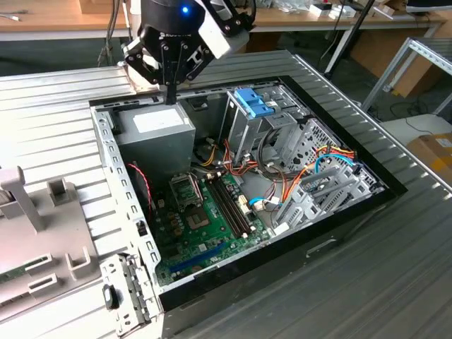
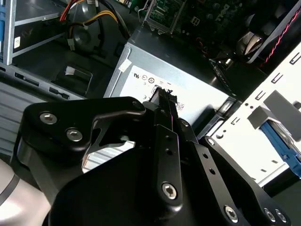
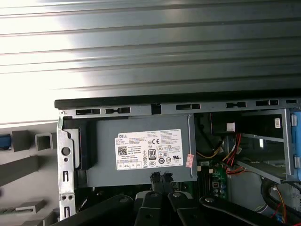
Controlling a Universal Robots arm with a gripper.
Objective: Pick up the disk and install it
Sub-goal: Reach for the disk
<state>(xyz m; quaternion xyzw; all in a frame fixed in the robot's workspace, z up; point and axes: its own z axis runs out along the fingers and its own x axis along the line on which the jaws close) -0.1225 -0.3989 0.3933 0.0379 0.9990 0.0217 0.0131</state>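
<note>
While a green motherboard (image 1: 205, 212) and tangled cables (image 1: 282, 185) fill the open steel computer case (image 1: 106, 162) nearest the camera, the black gripper (image 1: 171, 97), fingers pinched together on nothing, hovers over the boxy grey power supply (image 1: 155, 134) farther back. Beyond the case wall, the blue-framed disk (image 2: 283, 145) peeks out, mostly hidden, its long axis unclear.

Strong glare across the ribbed table (image 3: 141, 42), perhaps overhead lighting; shadowed case (image 3: 141, 102).
</note>
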